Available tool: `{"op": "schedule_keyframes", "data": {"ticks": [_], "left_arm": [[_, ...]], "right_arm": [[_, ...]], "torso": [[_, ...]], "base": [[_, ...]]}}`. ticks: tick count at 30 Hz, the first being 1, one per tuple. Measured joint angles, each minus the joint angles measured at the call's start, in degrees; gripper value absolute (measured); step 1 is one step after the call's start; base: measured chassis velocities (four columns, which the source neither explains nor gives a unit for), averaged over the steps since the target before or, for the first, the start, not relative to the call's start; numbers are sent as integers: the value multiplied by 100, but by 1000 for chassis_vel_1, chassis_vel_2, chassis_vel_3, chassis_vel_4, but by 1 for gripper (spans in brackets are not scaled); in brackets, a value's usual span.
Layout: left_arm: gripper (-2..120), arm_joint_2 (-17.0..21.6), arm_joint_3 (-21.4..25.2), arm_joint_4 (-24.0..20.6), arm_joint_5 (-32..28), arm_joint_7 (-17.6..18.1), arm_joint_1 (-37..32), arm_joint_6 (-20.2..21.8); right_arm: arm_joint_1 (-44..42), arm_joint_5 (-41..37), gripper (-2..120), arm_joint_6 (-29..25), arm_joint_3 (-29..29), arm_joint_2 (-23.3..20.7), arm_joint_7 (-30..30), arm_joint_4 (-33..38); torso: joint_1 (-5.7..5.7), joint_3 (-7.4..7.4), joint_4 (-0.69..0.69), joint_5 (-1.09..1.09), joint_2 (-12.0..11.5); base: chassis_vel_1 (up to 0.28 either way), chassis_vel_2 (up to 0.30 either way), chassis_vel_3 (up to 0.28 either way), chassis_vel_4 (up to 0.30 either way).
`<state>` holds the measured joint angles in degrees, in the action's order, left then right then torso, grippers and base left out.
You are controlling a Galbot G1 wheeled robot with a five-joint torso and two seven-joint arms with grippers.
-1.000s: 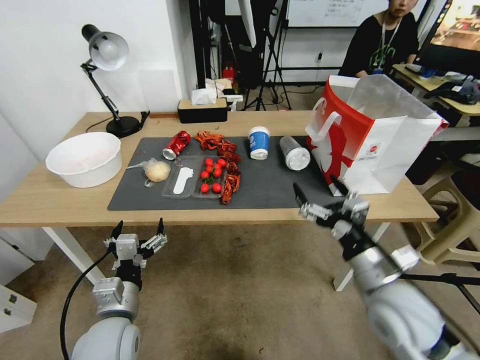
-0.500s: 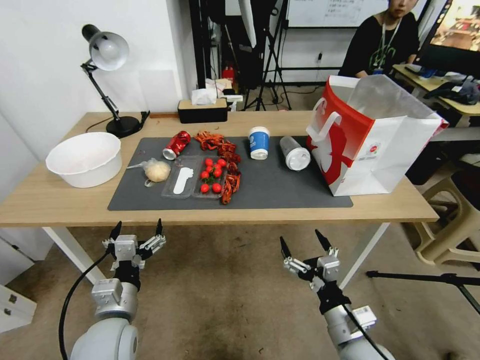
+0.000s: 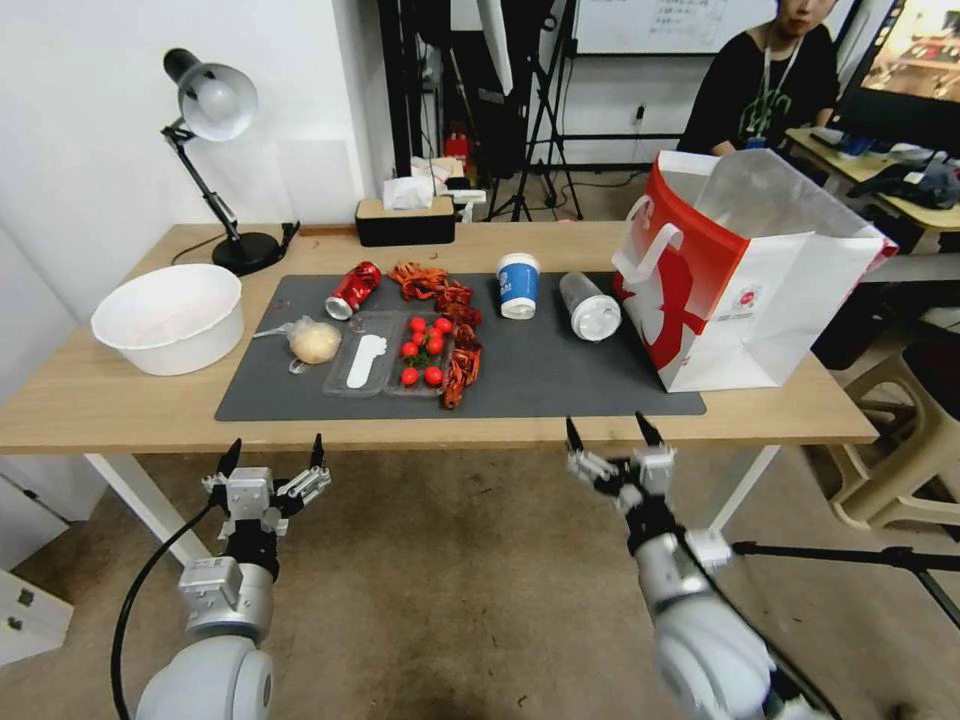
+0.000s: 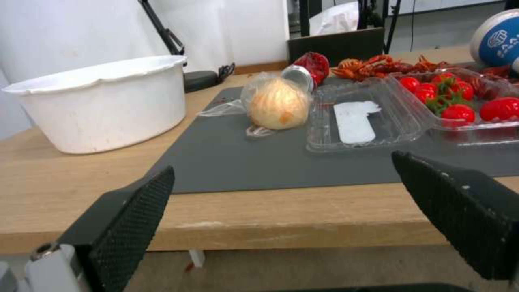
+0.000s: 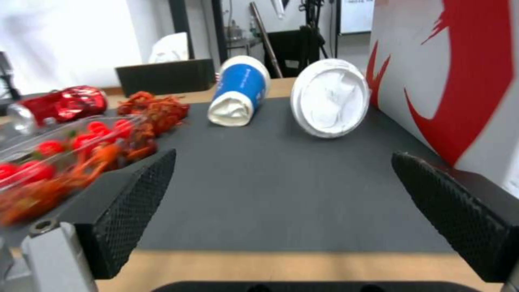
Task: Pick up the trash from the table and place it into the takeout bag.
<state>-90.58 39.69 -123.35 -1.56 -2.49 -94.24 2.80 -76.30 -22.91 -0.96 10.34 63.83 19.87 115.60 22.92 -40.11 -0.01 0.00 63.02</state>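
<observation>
Trash on grey mat [image 3: 560,375], frame centre; bag [image 3: 740,270] upper right.
Lidded cup [image 3: 590,306] lies sideways: likely light, slick, crushable, grip mid-body. Right gripper [image 3: 610,445] and left gripper [image 3: 272,462] wide open, empty, before table [image 3: 100,400] edge.

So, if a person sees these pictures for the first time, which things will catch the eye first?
Probably the takeout bag, big, white and red, standing open at the table's right end. Next, the red mess mid-mat: cherry tomatoes in a clear tray, crayfish shells and a dented red can. Both open grippers, left gripper and right gripper, hover before the table's near edge.
</observation>
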Motion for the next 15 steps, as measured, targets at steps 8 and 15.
{"op": "schedule_keyframes", "data": {"ticks": [8, 15], "left_arm": [[100, -22, 4, -39, 11, -1, -28, 0], [100, -79, 15, -39, 37, 0, -36, -9]], "right_arm": [[1308, -525, 100, 464, -430, -55, 528, -694], [2586, -1052, 100, 960, -771, -71, 991, -1321]], "torso": [[0, 0, 1, 0, 0], [0, 0, 1, -1, 0]], "base": [[0, 0, 0, 0], [0, 0, 0, 0]]}}
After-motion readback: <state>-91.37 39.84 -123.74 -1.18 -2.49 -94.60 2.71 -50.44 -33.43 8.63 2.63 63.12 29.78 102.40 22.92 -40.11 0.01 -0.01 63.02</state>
